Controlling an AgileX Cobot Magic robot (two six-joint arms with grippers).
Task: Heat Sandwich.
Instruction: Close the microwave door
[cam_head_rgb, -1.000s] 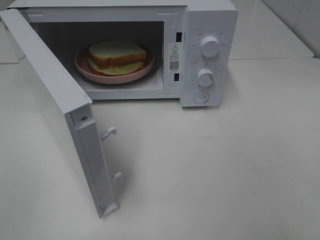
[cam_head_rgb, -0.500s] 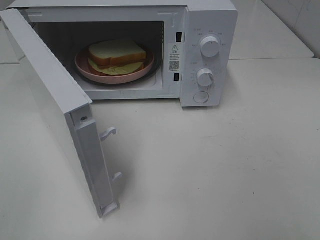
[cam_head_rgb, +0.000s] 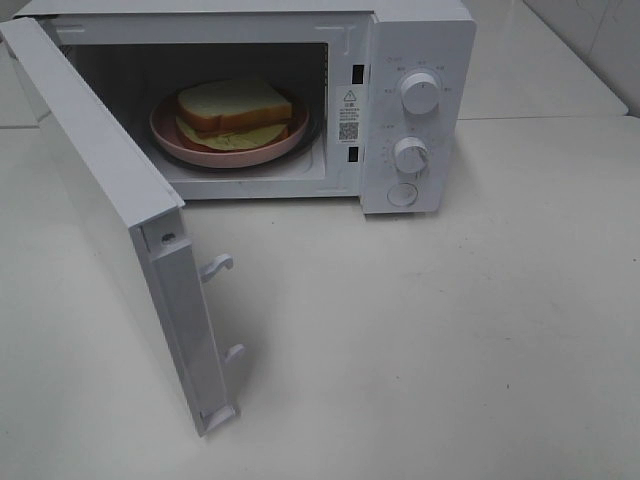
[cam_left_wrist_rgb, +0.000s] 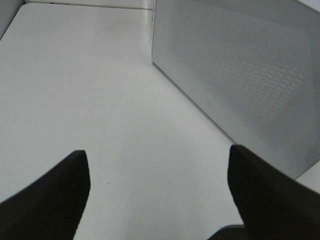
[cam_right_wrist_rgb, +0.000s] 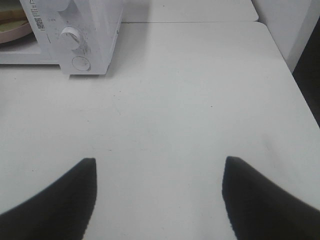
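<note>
The sandwich is sitting on the pink plate inside the microwave, whose door is hanging wide open. The left gripper and right gripper are hovering over the tabletop, jaws spread wide and empty.

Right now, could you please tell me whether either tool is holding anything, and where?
Nothing is held: the left tool and right tool stand open and empty; the sandwich lies inside the microwave.
</note>
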